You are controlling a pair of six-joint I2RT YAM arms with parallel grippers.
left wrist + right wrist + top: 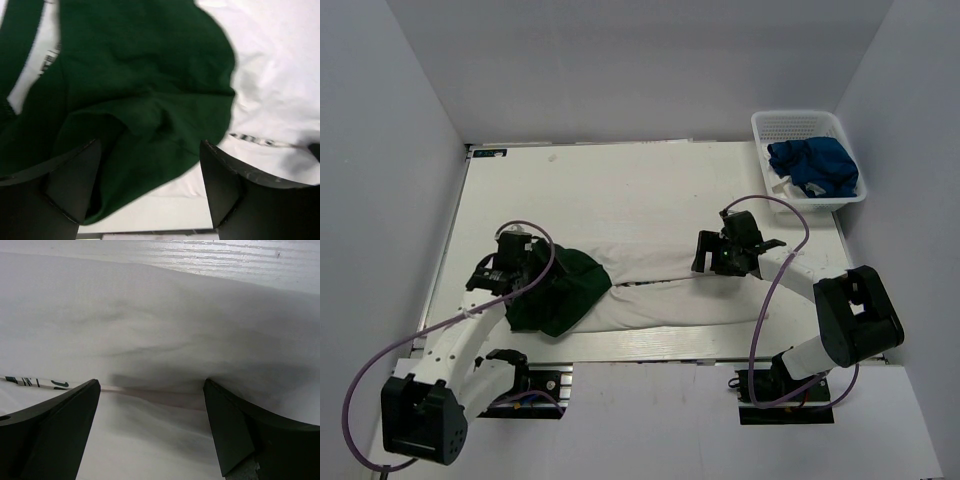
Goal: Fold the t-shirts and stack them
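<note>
Shirt [670, 305] sides folded in to the middle, hem at right end

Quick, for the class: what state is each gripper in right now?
Left gripper: open, over the dark green cloth sleeve, holding nothing.
Right gripper: open, over the white cloth shirt body, holding nothing.

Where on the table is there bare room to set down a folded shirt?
Bare: the far half of the table, between the back wall and the white shirt, running right to the mesh basket with the blue shirt. Crowded: the near half, where that shirt lies across it, left gripper over its green sleeve, right gripper over its right end.
</note>
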